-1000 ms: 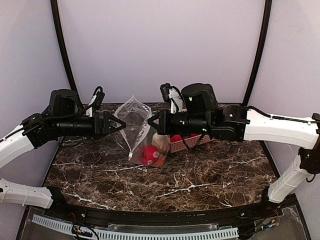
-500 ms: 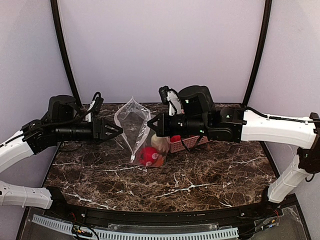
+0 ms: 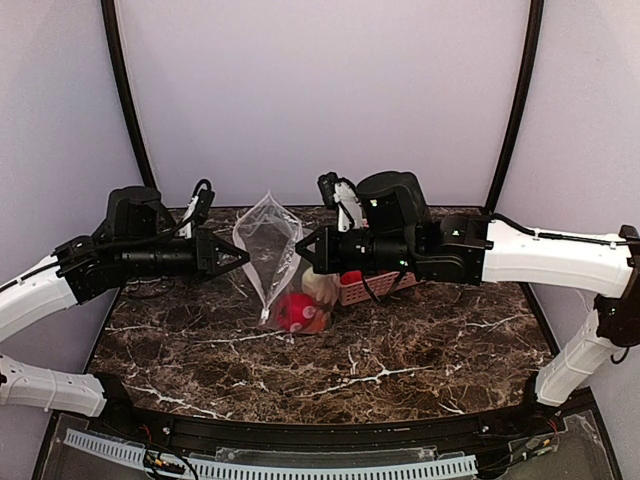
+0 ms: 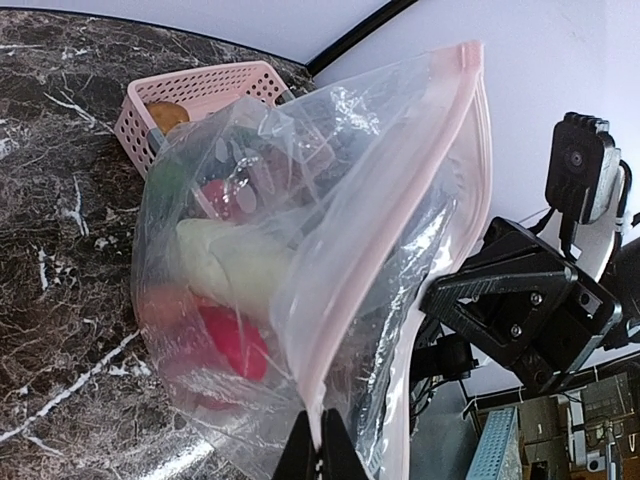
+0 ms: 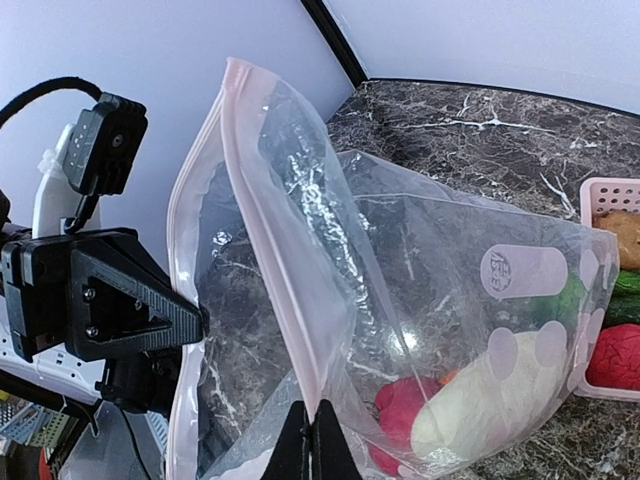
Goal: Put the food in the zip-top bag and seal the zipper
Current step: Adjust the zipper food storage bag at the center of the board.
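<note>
We hold the zip-top bag (image 3: 268, 250) stretched between both arms.
Our left gripper (image 3: 243, 258) and right gripper (image 3: 301, 244) each pinch the pink zipper (image 4: 395, 240) with fingers pressed together. The food (image 3: 297, 310) sags inside the bag, low against the table (image 3: 400, 350).

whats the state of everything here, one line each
bag, held up by both grippers, mouth open
zipper, unsealed, its two strips apart
food, some lying in the bag's bottom, some in the basket
basket, upright, holds some food
left gripper, shut on one zipper strip
right gripper, shut on the other strip
</note>
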### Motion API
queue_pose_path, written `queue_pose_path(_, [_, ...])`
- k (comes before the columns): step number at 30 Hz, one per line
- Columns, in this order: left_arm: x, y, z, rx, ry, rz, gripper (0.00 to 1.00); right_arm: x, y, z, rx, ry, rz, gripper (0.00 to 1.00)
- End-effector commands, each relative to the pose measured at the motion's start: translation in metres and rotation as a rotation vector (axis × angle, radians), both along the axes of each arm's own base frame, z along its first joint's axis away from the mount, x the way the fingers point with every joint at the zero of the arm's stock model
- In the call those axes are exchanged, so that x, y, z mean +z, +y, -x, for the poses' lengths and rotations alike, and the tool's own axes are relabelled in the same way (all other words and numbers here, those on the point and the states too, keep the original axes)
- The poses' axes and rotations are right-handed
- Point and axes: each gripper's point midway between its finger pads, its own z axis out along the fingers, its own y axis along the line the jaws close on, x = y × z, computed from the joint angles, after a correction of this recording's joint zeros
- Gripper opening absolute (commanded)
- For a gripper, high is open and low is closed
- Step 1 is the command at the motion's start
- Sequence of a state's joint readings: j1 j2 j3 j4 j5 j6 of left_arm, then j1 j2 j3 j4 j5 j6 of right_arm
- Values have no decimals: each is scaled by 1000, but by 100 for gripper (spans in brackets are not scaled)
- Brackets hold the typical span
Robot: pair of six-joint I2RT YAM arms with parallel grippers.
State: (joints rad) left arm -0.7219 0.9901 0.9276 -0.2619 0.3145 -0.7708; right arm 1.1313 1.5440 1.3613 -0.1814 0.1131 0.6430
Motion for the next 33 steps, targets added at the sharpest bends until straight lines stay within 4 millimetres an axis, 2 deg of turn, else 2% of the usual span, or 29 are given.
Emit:
queue_pose_path(1, [32, 8, -8, 41, -97, -10, 1, 9, 1, -6, -8, -38, 9, 0])
queue_pose_path(2, [47, 11, -11, 55, -140, -17, 1, 8, 0, -7, -13, -40, 24, 0])
queue_pose_path(3, [47, 13, -11, 58, -141, -40, 1, 6, 0, -9, -18, -40, 34, 0])
queue_pose_path(4, [62, 15, -13, 65, -181, -42, 1, 6, -1, -11, -20, -39, 42, 0])
queue_pose_path(5, [64, 17, -13, 66, -186, -53, 1, 4, -2, -12, -21, -34, 48, 0])
queue_pose_path(6, [76, 18, -13, 68, -217, -49, 1, 4, -3, -13, -22, -32, 47, 0])
queue_pose_path(8, [84, 19, -13, 63, -235, -57, 1, 2, -3, -14, -17, -24, 47, 0])
queue_pose_path(10, [84, 17, -13, 50, -232, -67, 1, -3, -3, -15, -13, -7, 49, 0])
queue_pose_path(13, [68, 12, -13, 29, -195, -85, 1, -19, -1, -16, -6, 37, 62, 0])
queue_pose_path(18, [26, 3, -12, -7, -103, -109, 1, -54, 4, -14, 15, 134, 92, 0])
queue_pose_path(21, [8, 4, -10, -7, -64, -121, 1, -71, 0, -12, 10, 166, 117, 1])
queue_pose_path(23, [-4, 4, -9, -10, -45, -127, 1, -76, -4, -10, 5, 176, 131, 11])
queue_pose_path(25, [-7, 5, -8, -8, -39, -128, 1, -75, -13, -11, -7, 165, 155, 25])
queue_pose_path(26, [-6, 5, -7, -7, -43, -125, 1, -71, -20, -12, -27, 150, 172, 36])
queue_pose_path(30, [-5, 9, -6, 4, -55, -121, 1, -48, -56, -19, -107, 57, 234, 64])
queue_pose_path(33, [-8, 11, -5, 8, -51, -117, 1, -38, -90, -27, -173, 3, 307, 76])
